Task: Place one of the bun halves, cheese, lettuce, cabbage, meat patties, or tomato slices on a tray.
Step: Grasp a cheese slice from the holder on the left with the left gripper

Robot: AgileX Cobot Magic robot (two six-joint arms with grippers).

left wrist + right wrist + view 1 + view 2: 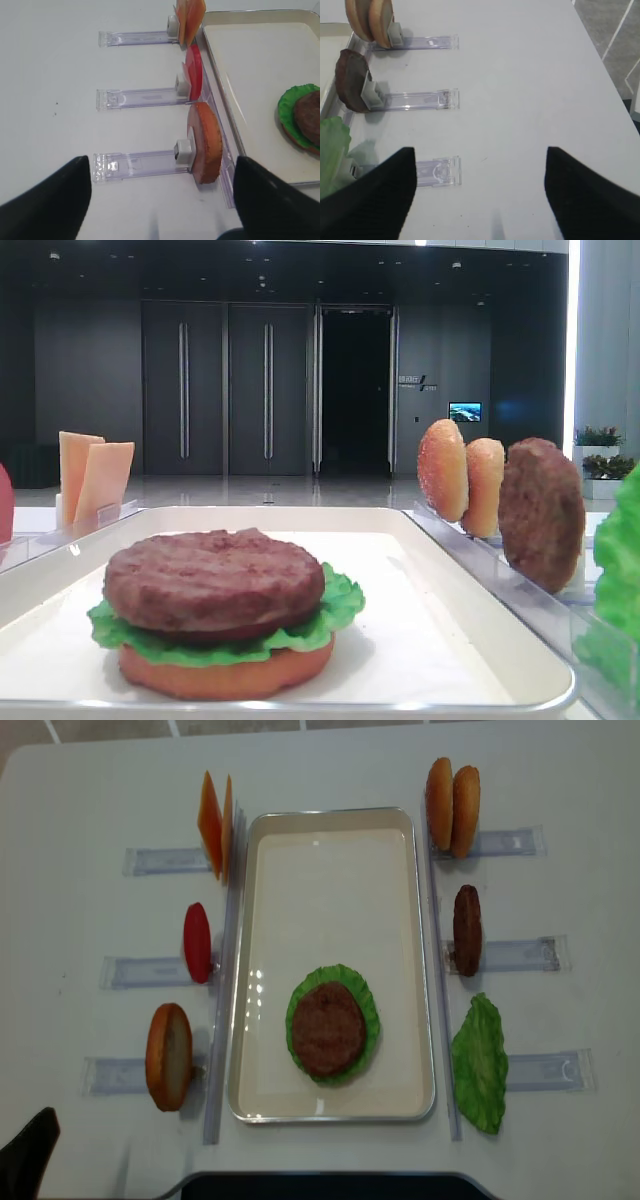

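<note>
On the tray: you already have a bun base, lettuce (345,982) and a meat patty (328,1028) stacked toward the near end of the tray (330,860); its far half is bare.
Cheese: the two slices (214,824) stand on edge in the far left rack, just beside the tray's far left corner; by the usual order, this is probably your next piece.
Left gripper (160,200): jaws spread wide and holding nothing, hovering over the table near the racked bun half (206,143).
Right gripper (477,190): also parted and empty, above bare table beside the clear racks (422,100).
Approach: reach forward past the tomato slice (194,74) without brushing it, and line your fingers up with the cheese faces.
Grip: take only the outer slice, near its top edge.
Risk: thin and glossy, it could slip or bend, so close gently.
Placement: lower it flat, centred on the patty.
</note>
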